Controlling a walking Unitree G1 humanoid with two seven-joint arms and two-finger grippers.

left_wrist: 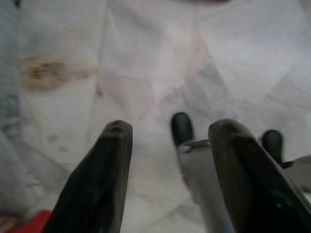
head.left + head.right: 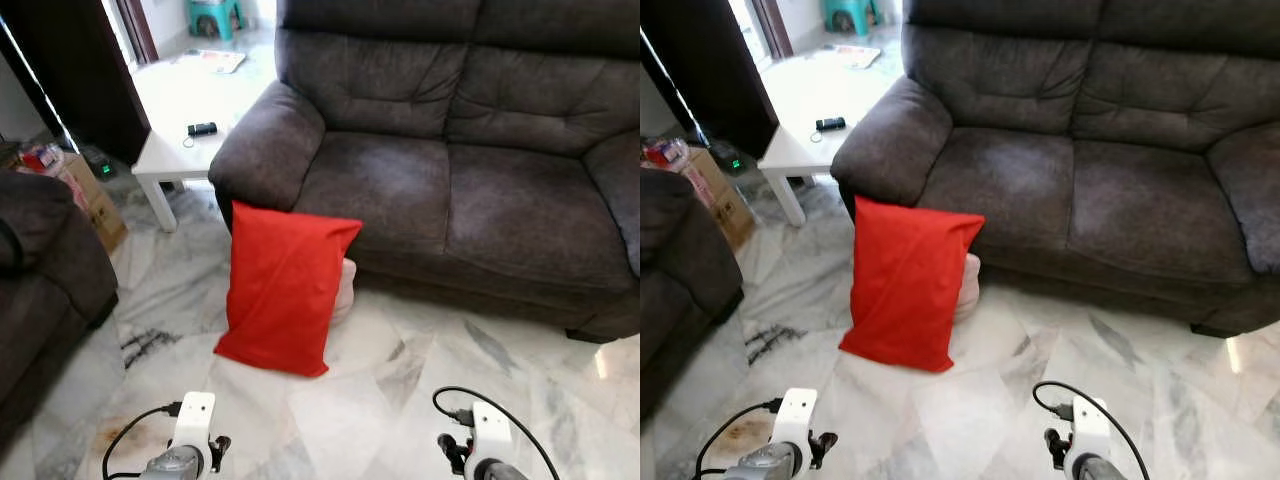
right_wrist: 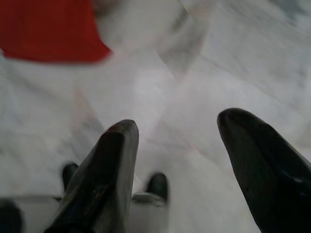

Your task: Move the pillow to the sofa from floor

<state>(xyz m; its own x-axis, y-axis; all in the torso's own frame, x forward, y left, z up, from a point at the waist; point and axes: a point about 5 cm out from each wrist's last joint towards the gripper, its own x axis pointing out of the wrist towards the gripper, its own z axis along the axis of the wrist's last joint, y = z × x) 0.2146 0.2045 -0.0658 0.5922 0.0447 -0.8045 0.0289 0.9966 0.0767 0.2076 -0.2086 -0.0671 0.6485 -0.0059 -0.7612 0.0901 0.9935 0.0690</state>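
Left gripper [image 1: 167, 165]: fingers apart, nothing between them, pointed down at bare marble floor [image 2: 400, 400]. In the head views its wrist sits low at the left, well short of the pillow. Right gripper [image 3: 194, 170]: fingers likewise apart and empty, aimed at the floor; the lower corner of the red pillow lies ahead of its tips, not in contact.

Task object: the red pillow [image 2: 283, 292] stands on its lower edge on the floor, upper part leaning against the front of the dark grey sofa [image 2: 470, 190], just below the left armrest. A pale object is partly hidden behind it; its nature cannot be determined.

Surroundings: a white side table [image 2: 185, 135] carrying a small black device [image 2: 202, 128] stands beside the armrest. A second dark seat [image 2: 40, 270] is at the far left, with a cardboard box [image 2: 90, 195] beyond it.

Task status: not started. Pillow is still on the floor; no grasp made. Remaining steps, as judged: approach, grip the pillow, lift it, deposit it on the seat cushion, release
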